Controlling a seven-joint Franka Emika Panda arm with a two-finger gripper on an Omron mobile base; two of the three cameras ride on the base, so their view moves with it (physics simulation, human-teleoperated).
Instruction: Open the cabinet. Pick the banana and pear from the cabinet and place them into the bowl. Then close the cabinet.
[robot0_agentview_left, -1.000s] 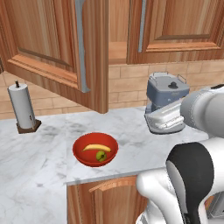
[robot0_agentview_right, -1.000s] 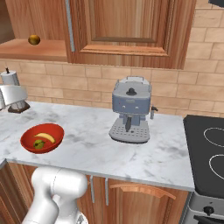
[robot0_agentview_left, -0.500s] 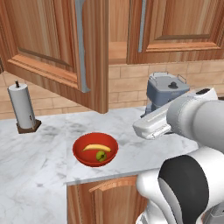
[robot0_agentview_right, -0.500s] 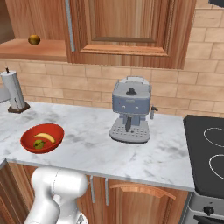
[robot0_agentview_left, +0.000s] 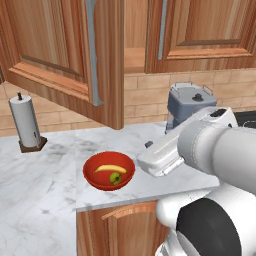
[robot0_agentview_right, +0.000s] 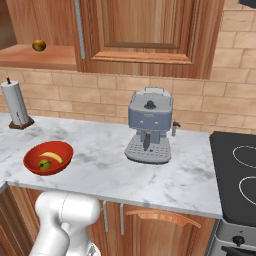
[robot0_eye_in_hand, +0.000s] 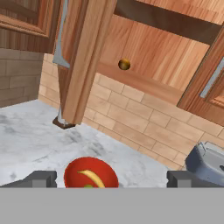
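The cabinet (robot0_agentview_left: 55, 45) of reddish-brown wood hangs above the counter, its left door swung out and its right door (robot0_agentview_right: 145, 30) shut. On the marble counter sits the red bowl (robot0_agentview_left: 102, 185) (robot0_agentview_right: 56, 170). Inside it lie the yellow banana (robot0_agentview_left: 110, 168) (robot0_agentview_right: 52, 156) and the green pear (robot0_agentview_left: 115, 178) (robot0_agentview_right: 44, 164). My gripper (robot0_agentview_left: 148, 149) hovers just right of the bowl, open and holding nothing. In the hand view the gripper (robot0_eye_in_hand: 111, 179) looks over the bowl (robot0_eye_in_hand: 76, 173) and banana (robot0_eye_in_hand: 90, 176) toward the open door's edge (robot0_eye_in_hand: 83, 57).
A small round brownish fruit (robot0_agentview_right: 39, 45) (robot0_eye_in_hand: 124, 64) rests on the open cabinet's shelf. A paper-towel roll (robot0_agentview_left: 26, 122) stands at the counter's left. A grey coffee machine (robot0_agentview_right: 148, 125) sits right of the bowl, and a black stove top (robot0_agentview_right: 240, 175) lies farther right.
My arm has swung left across the left base view, bringing the hand in beside the bowl. The gripper stays open; bowl, fruit and doors have not moved.
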